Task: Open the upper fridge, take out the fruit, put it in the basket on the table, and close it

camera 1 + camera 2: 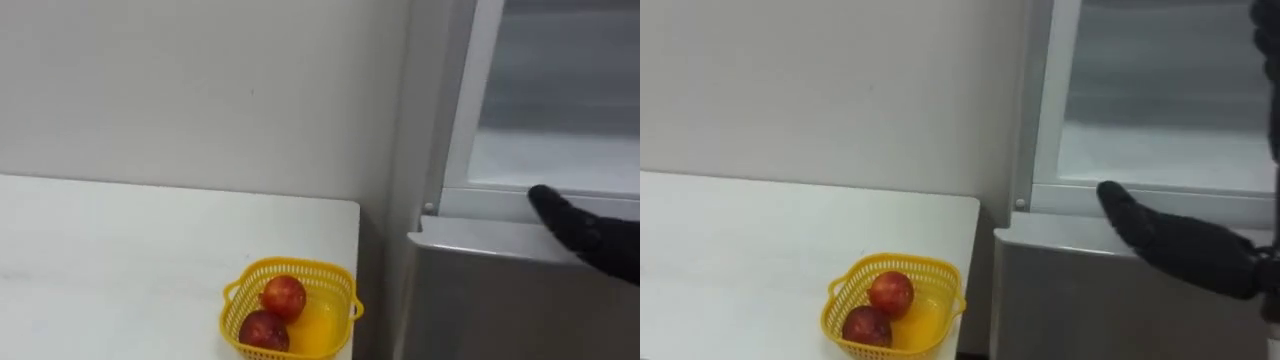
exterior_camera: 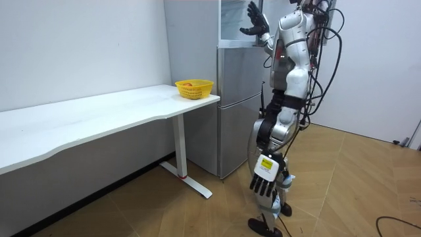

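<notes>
My right hand (image 1: 590,238) lies at the upper fridge (image 1: 466,105) sill, fingers straight, empty. I cannot judge the item's weight or hold.

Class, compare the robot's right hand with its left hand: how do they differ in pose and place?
The right hand is raised at the open upper fridge compartment; the left hand hangs low beside the leg. The right hand's fingers point up, the left hand's point down. Both are open and hold nothing.
</notes>
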Tool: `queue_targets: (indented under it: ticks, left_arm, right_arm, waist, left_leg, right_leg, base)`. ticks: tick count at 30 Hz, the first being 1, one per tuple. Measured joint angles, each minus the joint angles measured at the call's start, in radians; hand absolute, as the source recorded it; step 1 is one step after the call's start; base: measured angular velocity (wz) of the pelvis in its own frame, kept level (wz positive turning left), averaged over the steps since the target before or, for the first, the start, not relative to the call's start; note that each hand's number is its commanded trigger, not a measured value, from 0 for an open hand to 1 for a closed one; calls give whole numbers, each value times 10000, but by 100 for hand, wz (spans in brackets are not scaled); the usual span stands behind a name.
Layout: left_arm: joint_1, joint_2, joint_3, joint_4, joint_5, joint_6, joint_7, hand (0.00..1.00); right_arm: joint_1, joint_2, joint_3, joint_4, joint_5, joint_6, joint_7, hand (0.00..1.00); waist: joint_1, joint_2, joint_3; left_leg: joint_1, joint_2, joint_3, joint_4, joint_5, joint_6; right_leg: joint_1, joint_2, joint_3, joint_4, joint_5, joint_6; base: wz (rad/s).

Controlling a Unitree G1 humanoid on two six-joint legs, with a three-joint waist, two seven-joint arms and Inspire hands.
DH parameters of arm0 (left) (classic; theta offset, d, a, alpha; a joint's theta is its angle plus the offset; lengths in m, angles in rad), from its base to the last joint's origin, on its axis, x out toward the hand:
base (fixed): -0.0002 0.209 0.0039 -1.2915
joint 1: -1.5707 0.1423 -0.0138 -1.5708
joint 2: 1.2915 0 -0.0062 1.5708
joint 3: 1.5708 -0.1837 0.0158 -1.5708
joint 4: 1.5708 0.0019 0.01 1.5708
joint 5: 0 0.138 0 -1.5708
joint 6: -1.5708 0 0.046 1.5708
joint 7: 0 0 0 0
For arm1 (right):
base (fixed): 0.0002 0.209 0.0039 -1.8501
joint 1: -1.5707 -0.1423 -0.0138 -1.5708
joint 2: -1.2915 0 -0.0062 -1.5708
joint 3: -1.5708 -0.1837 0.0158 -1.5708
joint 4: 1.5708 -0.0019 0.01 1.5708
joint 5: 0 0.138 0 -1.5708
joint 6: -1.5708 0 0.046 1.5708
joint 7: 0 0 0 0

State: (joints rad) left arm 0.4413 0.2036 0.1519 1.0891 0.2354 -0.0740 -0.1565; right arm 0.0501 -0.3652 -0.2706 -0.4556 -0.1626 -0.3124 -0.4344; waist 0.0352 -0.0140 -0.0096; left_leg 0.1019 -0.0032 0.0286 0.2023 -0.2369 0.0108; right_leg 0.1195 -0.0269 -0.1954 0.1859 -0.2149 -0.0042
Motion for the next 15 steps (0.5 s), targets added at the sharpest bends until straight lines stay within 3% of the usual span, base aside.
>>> queue_targets:
  ticks: [6,15]
  left_arm:
    - [-74,-350,-14,2,7,20,-9,0]
    - [-99,-353,-15,51,-47,152,-41,0]
  right_arm:
    - [240,47,-639,-52,-1,-139,-973,0]
    - [695,379,-769,-25,362,-41,-1294,0]
  waist:
    - [-468,-68,15]
    - [-587,-211,-24]
  left_leg:
    - [55,25,275,-88,0,-1]
    - [159,92,730,-83,1,-2]
  right_leg:
    - [-48,21,151,-13,-12,11]
    - [-148,91,598,-7,1,-7]
  base:
    - [-7]
    - [-14]
